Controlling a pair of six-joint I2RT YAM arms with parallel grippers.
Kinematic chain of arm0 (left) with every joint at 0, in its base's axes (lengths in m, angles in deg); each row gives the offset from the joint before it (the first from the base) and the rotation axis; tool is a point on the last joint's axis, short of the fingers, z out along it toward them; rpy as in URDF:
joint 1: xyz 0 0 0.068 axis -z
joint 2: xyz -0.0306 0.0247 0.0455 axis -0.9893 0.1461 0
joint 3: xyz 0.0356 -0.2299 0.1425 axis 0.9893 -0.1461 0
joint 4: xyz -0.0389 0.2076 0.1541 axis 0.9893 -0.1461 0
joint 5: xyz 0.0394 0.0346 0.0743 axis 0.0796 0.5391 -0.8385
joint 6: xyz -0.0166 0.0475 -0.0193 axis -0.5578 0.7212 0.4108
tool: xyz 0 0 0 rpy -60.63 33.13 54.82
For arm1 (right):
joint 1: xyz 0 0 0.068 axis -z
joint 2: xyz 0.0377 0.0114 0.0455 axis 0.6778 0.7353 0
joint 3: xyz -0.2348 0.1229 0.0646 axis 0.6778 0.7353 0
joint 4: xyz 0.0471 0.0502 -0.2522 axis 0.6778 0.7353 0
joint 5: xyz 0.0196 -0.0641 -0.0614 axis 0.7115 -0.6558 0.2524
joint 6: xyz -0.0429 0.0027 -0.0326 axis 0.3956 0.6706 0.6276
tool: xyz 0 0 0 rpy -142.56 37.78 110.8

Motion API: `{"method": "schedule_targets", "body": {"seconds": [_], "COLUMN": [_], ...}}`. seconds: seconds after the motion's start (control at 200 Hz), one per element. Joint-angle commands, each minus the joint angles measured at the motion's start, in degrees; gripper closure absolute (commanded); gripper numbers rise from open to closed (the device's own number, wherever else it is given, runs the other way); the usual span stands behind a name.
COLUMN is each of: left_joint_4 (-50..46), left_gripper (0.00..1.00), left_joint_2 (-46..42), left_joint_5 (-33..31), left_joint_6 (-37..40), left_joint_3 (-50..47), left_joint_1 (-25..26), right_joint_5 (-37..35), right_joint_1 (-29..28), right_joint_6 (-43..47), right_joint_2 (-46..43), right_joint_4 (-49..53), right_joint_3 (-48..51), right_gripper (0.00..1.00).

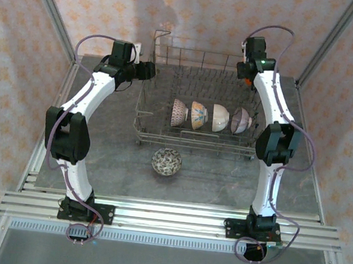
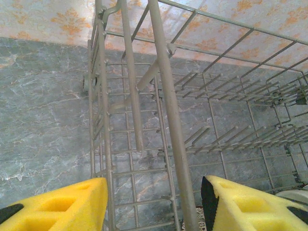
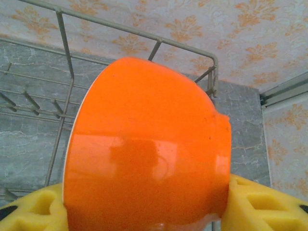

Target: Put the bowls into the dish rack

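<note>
Grey marbled tabletop [image 1: 109,162] is filling the workspace, with peach floral wallpaper [image 1: 209,14] closing it in on three sides. Nearest the arm bases, a speckled patterned bowl [image 1: 167,161] is sitting alone on the table, at 6 o'clock from the dish rack [image 1: 142,106] and just clear of its front rail. Behind that rail, four bowls [image 1: 209,117] are standing on edge, side by side in one row. Further back, upright tines [image 1: 201,84] are standing empty.

At the rack's 10 o'clock corner, the left gripper [image 2: 154,204] is hanging with its jaws apart. Its yellow fingers [image 2: 72,204] are straddling the left wall wires without pinching them. At the 2 o'clock corner, the right gripper [image 3: 144,207] is clamping a bright orange bowl [image 3: 144,144] on its side, with the rim facing 9 o'clock in the wrist view.

This bowl seems to be on its way into the rack. The next move likely calls for lowering it on edge between free tines behind the filled row. The speckled bowl would be left to load.

The tall right wall and far rail are crowding the orange bowl, so it probably needs to travel toward 9 o'clock before descending. The back rows are offering the most open room.
</note>
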Motion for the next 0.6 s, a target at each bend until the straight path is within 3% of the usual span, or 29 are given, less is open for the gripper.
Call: {"method": "schedule_targets", "body": {"seconds": [0.0,0.595], "left_joint_4": [0.64,1.09], "left_gripper": [0.44,0.44], "left_joint_2": [1.41,1.73], "left_joint_5": [0.67,0.76], "left_joint_6": [-0.71,-1.23], "left_joint_3": [0.45,0.18], "left_joint_1": [-0.20,-0.18], "right_joint_5": [0.16,-1.67], "right_joint_1": [0.46,0.51], "right_joint_6": [-0.76,-1.41], "right_joint_2": [1.07,4.50], "right_joint_4": [0.55,1.28], "right_joint_3": [-1.98,-3.54], "right_gripper": [0.47,0.47]}}
